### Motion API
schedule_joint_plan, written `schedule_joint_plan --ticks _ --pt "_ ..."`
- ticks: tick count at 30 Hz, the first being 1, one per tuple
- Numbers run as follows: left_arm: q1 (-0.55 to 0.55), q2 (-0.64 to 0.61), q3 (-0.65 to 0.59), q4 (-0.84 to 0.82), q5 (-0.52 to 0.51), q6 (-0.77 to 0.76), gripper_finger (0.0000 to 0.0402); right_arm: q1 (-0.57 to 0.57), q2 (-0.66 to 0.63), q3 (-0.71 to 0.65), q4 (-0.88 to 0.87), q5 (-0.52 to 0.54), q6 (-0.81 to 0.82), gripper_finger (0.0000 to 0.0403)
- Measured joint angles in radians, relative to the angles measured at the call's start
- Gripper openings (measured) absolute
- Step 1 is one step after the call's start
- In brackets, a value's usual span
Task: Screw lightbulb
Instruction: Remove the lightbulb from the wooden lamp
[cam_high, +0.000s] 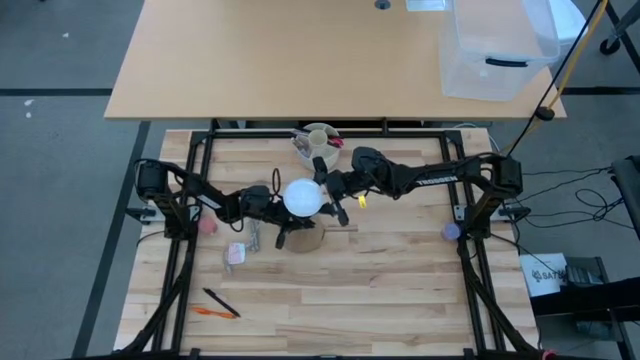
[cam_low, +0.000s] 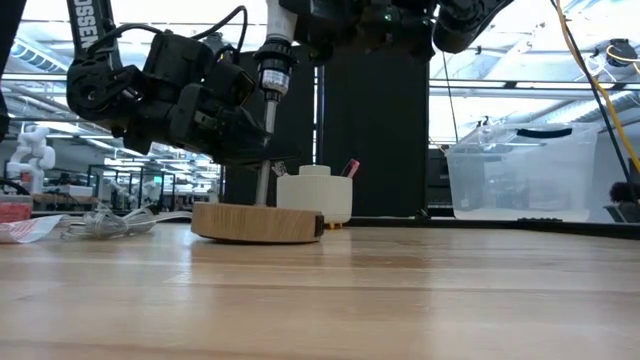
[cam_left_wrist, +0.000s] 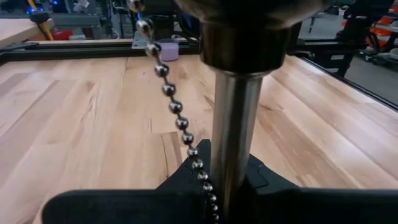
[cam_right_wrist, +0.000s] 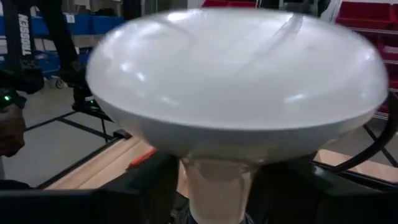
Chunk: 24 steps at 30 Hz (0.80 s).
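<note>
The lightbulb (cam_high: 302, 197) sits near the middle of the worktop (cam_high: 400, 290), atop the lamp's metal stem (cam_left_wrist: 231, 137), dome up. The right pincer (cam_high: 330, 195) reaches in from the right edge beside the dome, its fingers around the bulb's neck; whether they grip it I cannot tell. The left pincer (cam_high: 278, 215) stretches from the left edge, closed on the stem just above the round wooden base (cam_low: 258, 222), beside a bead chain (cam_left_wrist: 177, 112). Behind, toward the far edge, a cream cup (cam_high: 318, 145) holds pens.
</note>
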Motion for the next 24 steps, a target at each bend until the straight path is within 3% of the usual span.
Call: schedule_joint_plan --ticks 9,24 --pt "0.000 0.000 -0.001 -0.003 -0.054 -0.010 0.0024 0.004 -0.004 0.001 -0.023 0.021 0.018 0.0296" --pt "0.001 0.001 0.001 -0.005 -0.097 -0.009 0.0024 -0.074 -0.039 0.002 -0.187 0.034 -0.018 0.0298"
